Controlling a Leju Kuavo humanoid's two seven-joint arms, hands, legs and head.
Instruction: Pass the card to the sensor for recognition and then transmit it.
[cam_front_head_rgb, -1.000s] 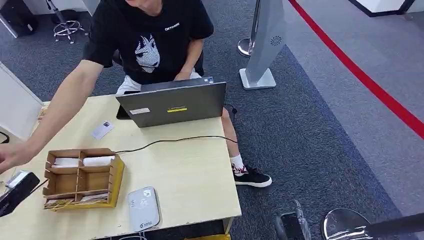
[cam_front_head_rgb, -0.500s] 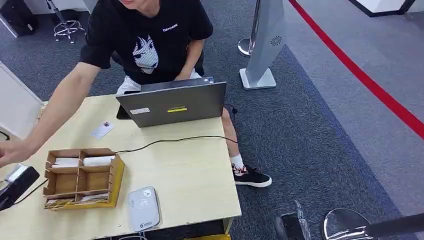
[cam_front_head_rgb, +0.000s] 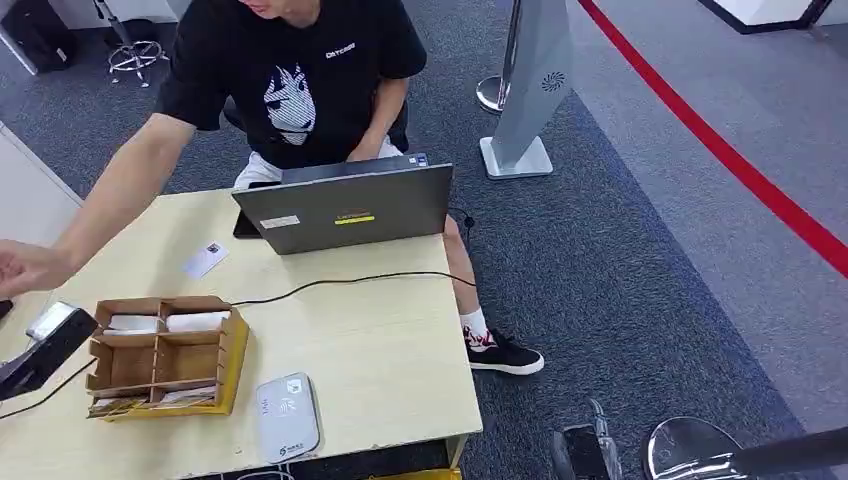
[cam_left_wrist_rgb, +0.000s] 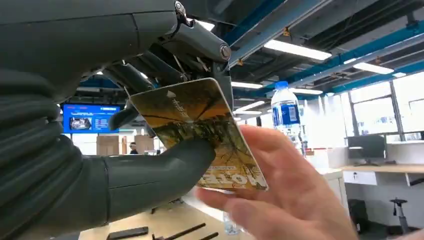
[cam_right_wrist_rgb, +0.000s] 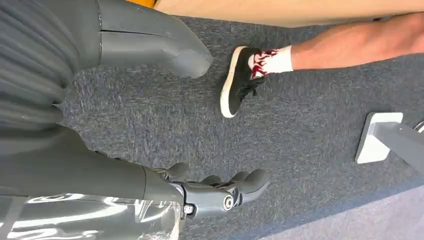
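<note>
My left hand (cam_left_wrist_rgb: 150, 170) pinches a card (cam_left_wrist_rgb: 200, 130) with a yellow-brown picture between thumb and fingers. A person's hand (cam_left_wrist_rgb: 280, 190) lies against the card's other side, fingers touching it. In the head view my left hand (cam_front_head_rgb: 40, 350) is over the table's left edge, with the card (cam_front_head_rgb: 52, 320) out of view and the person's hand (cam_front_head_rgb: 25, 268) just beyond it. The pale grey sensor pad (cam_front_head_rgb: 287, 415) lies near the table's front edge. My right hand (cam_right_wrist_rgb: 215, 192) hangs over the carpet, fingers apart, holding nothing.
A cardboard divided box (cam_front_head_rgb: 165, 355) stands between my left hand and the sensor pad. A grey laptop (cam_front_head_rgb: 345, 208) faces the seated person, with a black cable (cam_front_head_rgb: 350, 278) crossing the table. Another card (cam_front_head_rgb: 205, 259) lies on the wood. A silver stand (cam_front_head_rgb: 530, 90) stands on the carpet.
My left hand has carried the card farther across the table, away from the front edge. The person's hand has drawn back the same way, staying just beyond it.
</note>
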